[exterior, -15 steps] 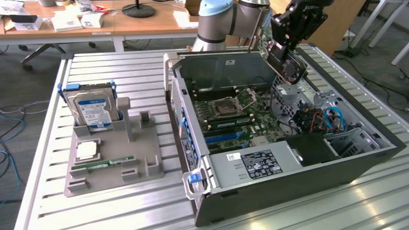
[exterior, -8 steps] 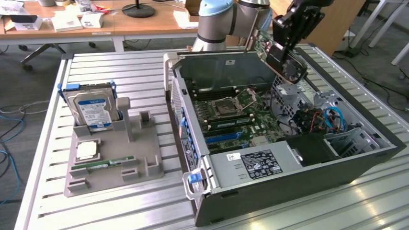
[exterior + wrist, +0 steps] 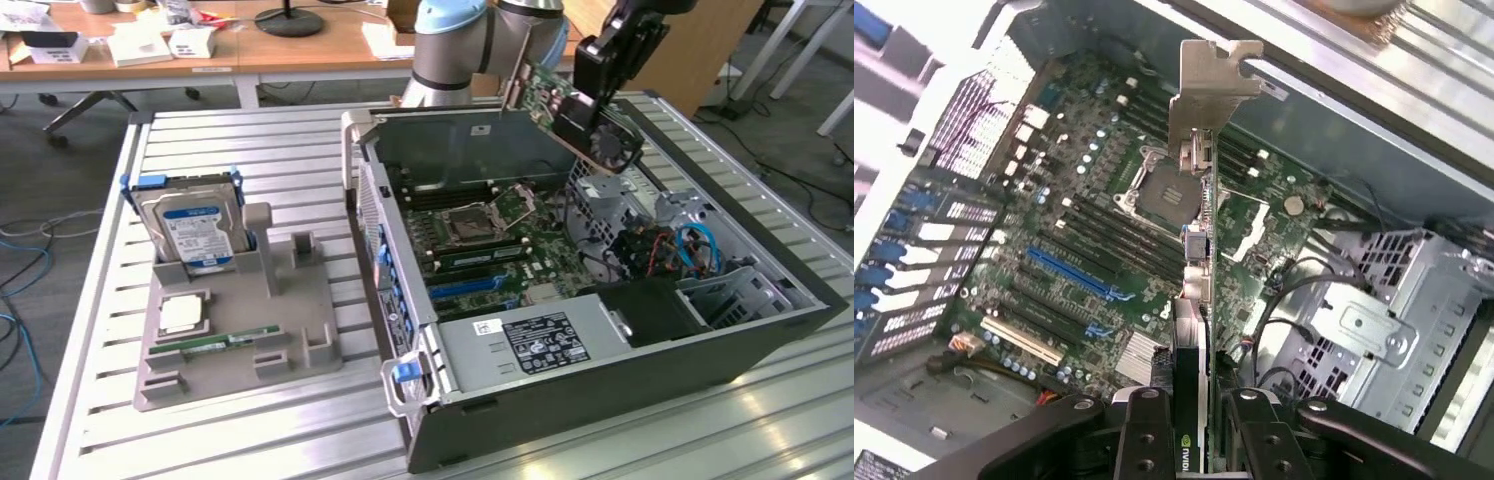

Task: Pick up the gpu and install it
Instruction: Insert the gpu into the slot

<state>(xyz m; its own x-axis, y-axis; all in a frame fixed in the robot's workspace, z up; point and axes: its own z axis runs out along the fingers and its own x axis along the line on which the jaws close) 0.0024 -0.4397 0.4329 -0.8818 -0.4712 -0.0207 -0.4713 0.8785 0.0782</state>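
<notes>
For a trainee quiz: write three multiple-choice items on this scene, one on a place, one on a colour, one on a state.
1. The gpu is: A on the floor; B above the open case; C in a box.
2. The hard drive has a label that is white and: A blue; B red; C yellow.
3. The tool is: A open, empty; B shut on a cable; C shut on the gpu.
Key: B, it hangs over the case; A, blue surrounds the white print; C, fingers clamp the card's edge.

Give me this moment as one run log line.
gripper: shut on thin flat gpu card with silver end bracket | card: held above open grey computer case, over green motherboard | install: not seated
</notes>
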